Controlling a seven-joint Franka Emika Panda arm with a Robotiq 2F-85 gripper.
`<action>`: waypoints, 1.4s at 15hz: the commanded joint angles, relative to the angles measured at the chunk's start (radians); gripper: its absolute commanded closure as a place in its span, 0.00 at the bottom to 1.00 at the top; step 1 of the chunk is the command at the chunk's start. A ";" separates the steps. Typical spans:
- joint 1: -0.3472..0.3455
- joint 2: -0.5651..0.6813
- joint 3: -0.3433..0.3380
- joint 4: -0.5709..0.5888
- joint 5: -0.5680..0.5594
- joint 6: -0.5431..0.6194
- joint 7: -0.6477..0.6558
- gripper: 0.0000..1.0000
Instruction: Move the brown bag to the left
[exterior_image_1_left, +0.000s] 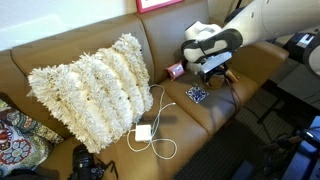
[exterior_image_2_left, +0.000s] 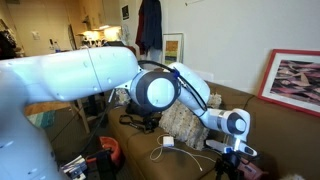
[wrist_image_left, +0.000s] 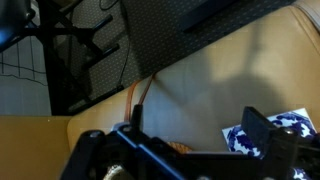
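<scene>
In an exterior view the gripper (exterior_image_1_left: 218, 72) hangs over the couch (exterior_image_1_left: 60, 60) just behind the blue-patterned square (exterior_image_1_left: 196, 94). A fluffy white pillow (exterior_image_1_left: 95, 85) lies well away from that square, but a charger cable's end lies close to it. In an exterior view the arm (exterior_image_2_left: 100, 75) blocks part of the seat. In the wrist view the fingers (wrist_image_left: 265, 130) stand apart. A tan sliver, apparently the brown bag (wrist_image_left: 180, 148), sits between them, near the square.

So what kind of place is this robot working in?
Probably a home living room or lounge: a brown leather couch, a fluffy cream cushion on it, and a framed picture on the wall.
</scene>
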 joint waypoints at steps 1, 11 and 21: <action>-0.008 -0.021 0.007 -0.045 0.051 0.103 0.143 0.00; -0.021 -0.012 -0.014 -0.084 0.072 0.174 0.308 0.00; -0.088 -0.014 -0.024 -0.084 0.068 0.180 0.286 0.00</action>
